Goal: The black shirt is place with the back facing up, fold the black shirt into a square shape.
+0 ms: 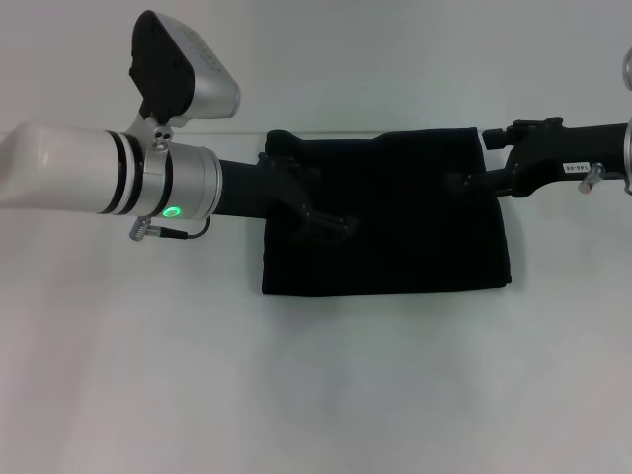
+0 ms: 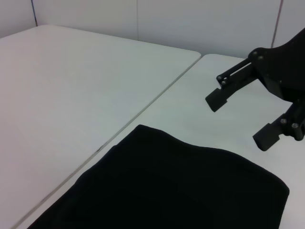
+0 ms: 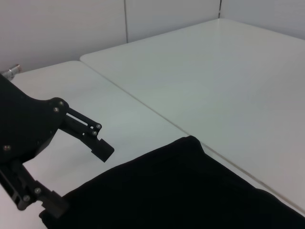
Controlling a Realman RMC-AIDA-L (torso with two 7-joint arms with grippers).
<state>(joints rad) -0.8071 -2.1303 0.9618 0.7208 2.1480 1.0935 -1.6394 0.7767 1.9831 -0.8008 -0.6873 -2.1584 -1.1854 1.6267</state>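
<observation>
Shirt (image 1: 395, 222): black, plain, folded to a near-square block, lay flat on the white bench (image 1: 316, 385) near the seam between two bench tops. Left tool (image 3: 71, 167): over the shirt's left part, jaws spread apart, holding nothing. Right tool (image 2: 248, 119): at the shirt's right edge, jaws spread apart, holding nothing. Small white label on right arm: writing too small to read.

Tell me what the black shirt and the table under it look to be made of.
The black shirt: soft matte fabric, likely cotton knit; it lies folded with rounded, limp edges and no shine. The table: smooth, hard white surface, perhaps laminate, with a faint sheen; its exact material cannot be told.
</observation>
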